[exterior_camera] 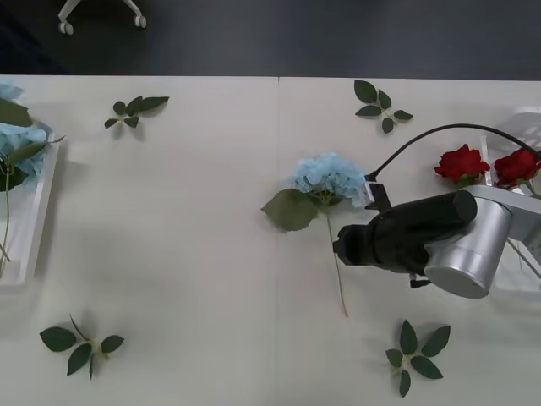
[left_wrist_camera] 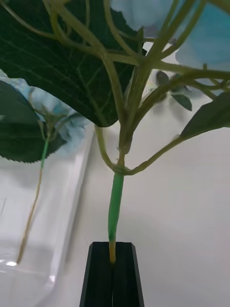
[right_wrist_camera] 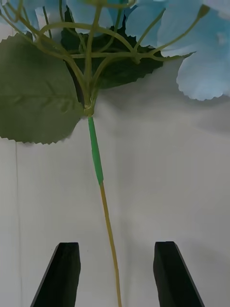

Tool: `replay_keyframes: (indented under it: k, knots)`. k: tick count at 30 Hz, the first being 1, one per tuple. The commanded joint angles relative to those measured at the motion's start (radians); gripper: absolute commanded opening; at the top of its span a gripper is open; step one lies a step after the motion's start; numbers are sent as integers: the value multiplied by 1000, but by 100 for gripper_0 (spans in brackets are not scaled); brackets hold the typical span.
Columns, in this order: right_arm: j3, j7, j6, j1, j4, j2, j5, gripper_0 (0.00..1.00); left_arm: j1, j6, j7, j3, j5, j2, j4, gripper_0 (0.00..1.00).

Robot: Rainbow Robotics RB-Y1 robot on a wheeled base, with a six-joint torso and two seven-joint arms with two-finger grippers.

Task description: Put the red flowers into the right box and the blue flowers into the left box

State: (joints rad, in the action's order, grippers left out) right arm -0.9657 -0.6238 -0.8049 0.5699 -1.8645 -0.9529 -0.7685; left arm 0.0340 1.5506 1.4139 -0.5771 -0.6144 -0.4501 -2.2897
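Right gripper [right_wrist_camera: 115, 278] wide astride blue flower [exterior_camera: 328, 178] stem — left gripper [left_wrist_camera: 113, 276] clamps another, seemingly.

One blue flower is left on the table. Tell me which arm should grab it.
Right. The right gripper is open with its fingers on either side of the pale-blue artificial hydrangea's stem; the left gripper is shut on another blue flower's stem.
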Motion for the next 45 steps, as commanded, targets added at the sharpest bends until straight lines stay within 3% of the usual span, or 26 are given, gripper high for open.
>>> replay_keyframes:
  k: [1,13,23,30,31,32,33,34,35,37,45]
  knots:
    - [-53,53,61,70,34,-30,-6,45,-85,-115,-1,-12,39,-4,-2,0]
    - [-173,41,155,150,70,-70,-43,44,-111,-267,-36,-115,59,-4,190,0]
    - [-229,29,207,203,113,-53,-74,45,-68,-497,-44,-116,84,-12,443,0]
    - [-245,21,233,215,142,-17,-92,44,-43,-521,-39,-106,93,-12,523,0]
    - [-252,21,245,219,148,-9,-95,45,-43,-521,-43,-101,94,-12,524,2]
    - [-258,21,253,219,154,-3,-98,44,-45,-521,-43,-99,94,-10,524,16]
    - [-263,19,256,219,159,5,-98,44,-45,-521,-46,-95,94,-12,526,53]
    - [-263,19,256,220,162,9,-100,44,-45,-521,-44,-92,93,-12,526,78]
    - [-263,18,256,219,165,16,-101,44,-45,-521,-44,-92,87,-12,526,93]
    - [-263,18,256,219,165,26,-101,44,-45,-521,-43,-92,71,-12,518,100]
    - [-263,15,256,217,172,62,-104,44,-45,-446,-44,-70,-16,-10,406,100]
